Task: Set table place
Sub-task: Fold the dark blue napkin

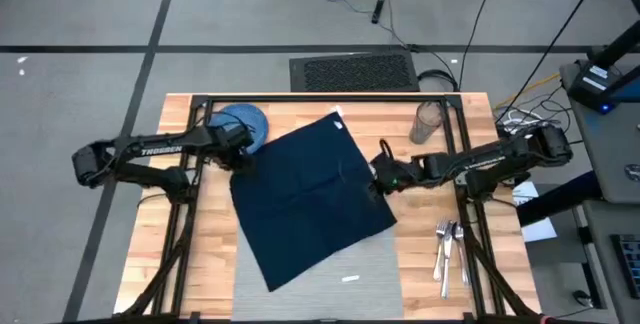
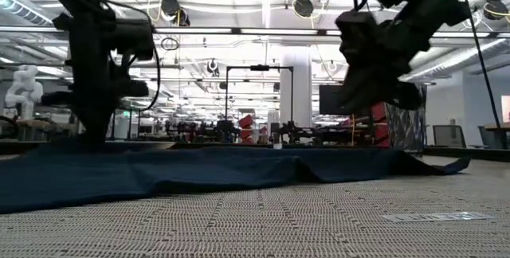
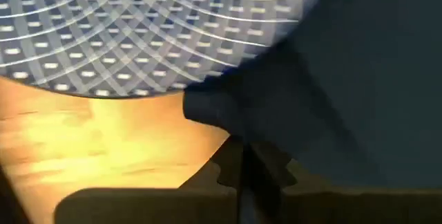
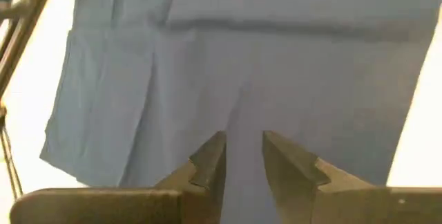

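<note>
Lying at the near middle of the table (image 1: 200,264), the place (image 1: 330,274), a light-grey woven mat with a small white tag (image 1: 350,278), is more than half covered by a dark navy napkin (image 1: 310,194) spread diagonally over its far part. To the near right, beside the mat, a bundle of cutlery (image 1: 446,246) rests on the wood.

Further back, the right gripper (image 1: 380,171) is held over the napkin's right edge; its wrist view shows the fingers slightly apart with nothing between them. At the napkin's left corner, the left gripper (image 1: 238,147) has its fingers pressed together; cloth lies directly ahead of them, but whether it is pinched cannot be told.

At the far left, a blue patterned plate (image 1: 243,122) sits partly under that arm, touching or just beside the napkin corner. A clear glass (image 1: 428,122) stands at the far right.

Assessment: the napkin looks light, soft and limp, likely to drag and wrinkle. The mat appears stiffer and textured; a hold at an exposed near corner or edge seems best.
</note>
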Action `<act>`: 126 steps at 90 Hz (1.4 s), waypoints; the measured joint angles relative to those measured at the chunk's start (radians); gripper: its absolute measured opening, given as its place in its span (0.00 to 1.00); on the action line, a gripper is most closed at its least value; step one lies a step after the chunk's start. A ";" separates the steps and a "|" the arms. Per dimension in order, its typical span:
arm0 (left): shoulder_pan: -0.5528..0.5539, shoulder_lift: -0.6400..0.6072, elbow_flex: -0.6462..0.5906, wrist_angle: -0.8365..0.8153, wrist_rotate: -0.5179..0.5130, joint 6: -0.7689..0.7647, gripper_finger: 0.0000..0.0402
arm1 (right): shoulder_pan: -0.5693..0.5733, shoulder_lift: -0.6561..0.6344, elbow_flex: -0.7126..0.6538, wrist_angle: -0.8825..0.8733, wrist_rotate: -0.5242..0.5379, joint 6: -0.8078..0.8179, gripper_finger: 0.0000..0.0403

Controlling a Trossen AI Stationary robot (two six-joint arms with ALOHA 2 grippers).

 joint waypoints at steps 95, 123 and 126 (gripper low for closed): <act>-0.312 -0.008 0.093 0.103 -0.069 -0.238 0.00 | -0.702 0.699 0.957 -0.658 -0.373 -1.083 0.23; -0.319 -0.008 0.093 0.102 -0.068 -0.265 0.00 | -0.700 0.791 0.992 -0.590 -0.383 -1.085 0.38; -0.319 -0.008 0.093 0.102 -0.067 -0.265 0.00 | -0.700 0.799 0.992 -0.590 -0.390 -1.079 0.39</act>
